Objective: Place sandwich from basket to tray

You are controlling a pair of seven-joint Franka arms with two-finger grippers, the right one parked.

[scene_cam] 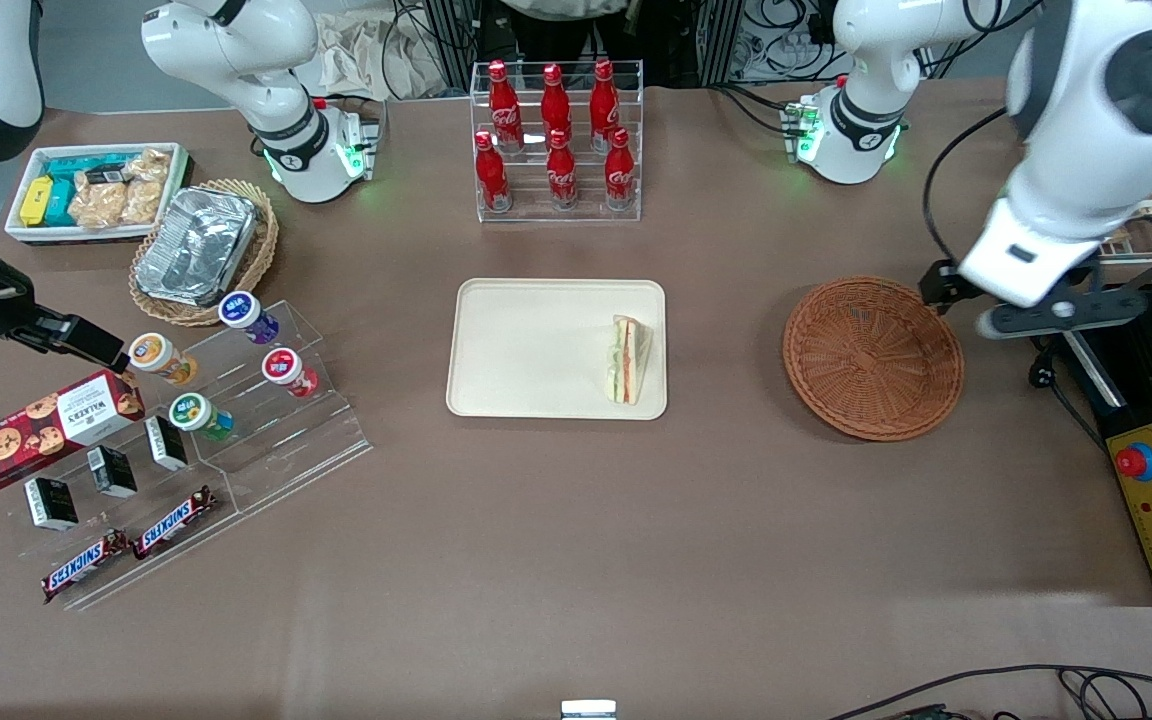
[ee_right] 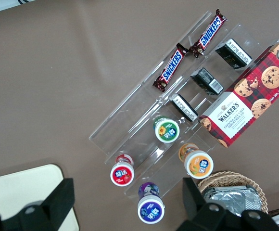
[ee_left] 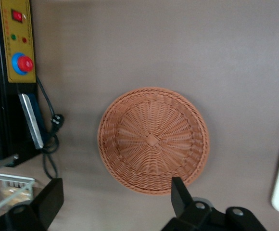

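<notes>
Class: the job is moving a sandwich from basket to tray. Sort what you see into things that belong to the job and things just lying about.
Job: sandwich, on the tray; empty reddish-brown basket; gripper, open above the basket.

Lying about: cola bottle rack, Snickers bars, Walkers shortbread box, foil container, snack box.

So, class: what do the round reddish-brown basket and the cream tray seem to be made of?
The basket looks like woven wicker, matte, with visible radial weave. The tray, holding the sandwich, looks like smooth moulded plastic. The gripper hangs open above the basket's edge.
</notes>
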